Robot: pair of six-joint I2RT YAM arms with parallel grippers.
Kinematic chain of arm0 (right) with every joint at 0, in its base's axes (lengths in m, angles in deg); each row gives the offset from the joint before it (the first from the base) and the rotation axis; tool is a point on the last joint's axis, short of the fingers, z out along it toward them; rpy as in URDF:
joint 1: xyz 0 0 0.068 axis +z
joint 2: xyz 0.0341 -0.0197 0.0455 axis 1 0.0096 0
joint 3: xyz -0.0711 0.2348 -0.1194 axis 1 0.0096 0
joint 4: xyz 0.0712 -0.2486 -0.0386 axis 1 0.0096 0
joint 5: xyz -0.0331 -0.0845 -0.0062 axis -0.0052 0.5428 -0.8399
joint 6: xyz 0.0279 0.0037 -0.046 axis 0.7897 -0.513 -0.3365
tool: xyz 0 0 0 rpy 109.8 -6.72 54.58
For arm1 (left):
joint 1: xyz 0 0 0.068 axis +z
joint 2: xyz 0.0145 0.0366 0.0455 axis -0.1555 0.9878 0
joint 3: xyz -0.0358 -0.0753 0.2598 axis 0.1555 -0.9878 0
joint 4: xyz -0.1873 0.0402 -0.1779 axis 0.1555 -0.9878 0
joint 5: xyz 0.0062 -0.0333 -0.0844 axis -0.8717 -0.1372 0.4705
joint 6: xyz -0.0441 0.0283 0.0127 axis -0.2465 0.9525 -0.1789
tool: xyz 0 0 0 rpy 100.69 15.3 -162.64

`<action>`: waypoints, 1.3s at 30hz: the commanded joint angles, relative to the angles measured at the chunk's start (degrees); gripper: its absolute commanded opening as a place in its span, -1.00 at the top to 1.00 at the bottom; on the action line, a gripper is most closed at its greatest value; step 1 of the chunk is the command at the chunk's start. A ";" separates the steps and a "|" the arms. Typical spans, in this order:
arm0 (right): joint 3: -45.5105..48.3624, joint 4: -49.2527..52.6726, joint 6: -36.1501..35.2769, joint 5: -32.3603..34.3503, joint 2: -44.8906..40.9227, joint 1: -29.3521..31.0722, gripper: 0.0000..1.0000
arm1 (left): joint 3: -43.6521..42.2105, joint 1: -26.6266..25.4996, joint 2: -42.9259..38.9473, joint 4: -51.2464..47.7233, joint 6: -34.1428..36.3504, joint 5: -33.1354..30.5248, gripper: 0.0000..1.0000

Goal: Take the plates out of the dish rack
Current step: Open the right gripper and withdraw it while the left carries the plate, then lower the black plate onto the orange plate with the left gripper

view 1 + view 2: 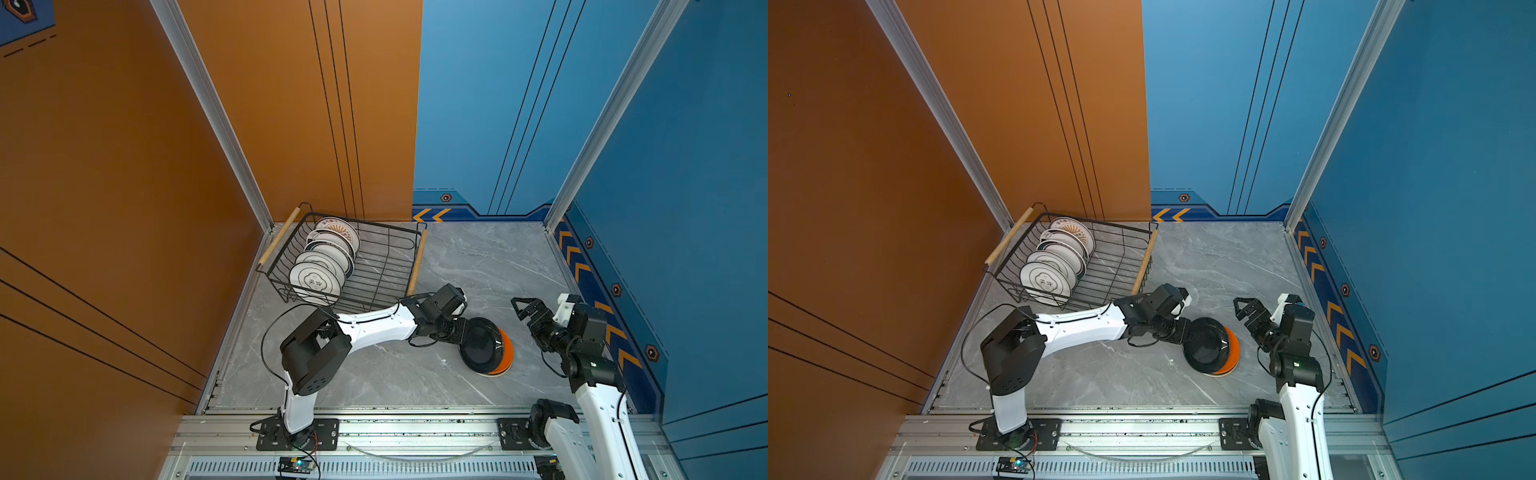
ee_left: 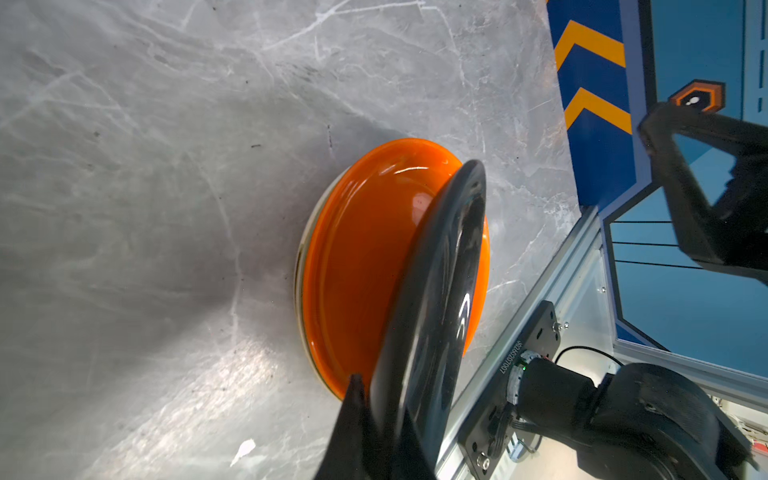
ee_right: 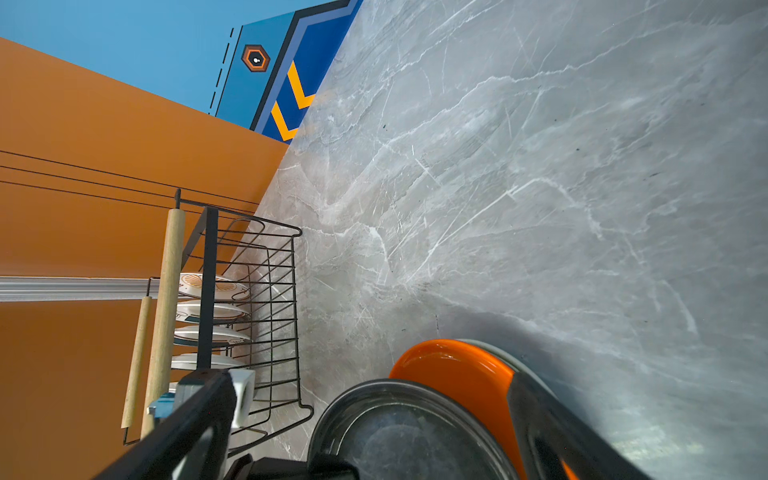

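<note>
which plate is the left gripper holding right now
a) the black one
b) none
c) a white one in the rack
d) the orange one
a: the left gripper is shut on the rim of the black plate, held tilted over the orange plate, which lies on a pale plate.

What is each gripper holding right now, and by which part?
The left gripper grips the black plate by its rim, tilted over the orange plate. The right gripper is open, holding nothing.

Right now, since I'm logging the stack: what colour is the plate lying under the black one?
The plate is orange, clearest in the left wrist view.
</note>
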 commanded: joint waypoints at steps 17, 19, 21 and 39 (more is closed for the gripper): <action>-0.46 0.55 -2.04 -3.40 -0.87 -1.27 -1.00 | 3.62 1.27 4.95 -0.05 -1.24 1.98 0.69; -0.28 0.45 -2.03 -3.62 -0.71 -1.38 -1.00 | 3.80 1.45 5.21 -0.23 -1.20 2.22 0.59; -0.28 0.20 -2.18 -3.82 -0.46 -1.42 -1.00 | 3.93 1.53 5.47 -0.50 -1.07 2.03 0.51; -0.24 -0.30 -3.44 -4.63 -0.86 -2.22 -1.00 | 10.94 1.21 9.52 -10.69 3.05 -1.52 -0.03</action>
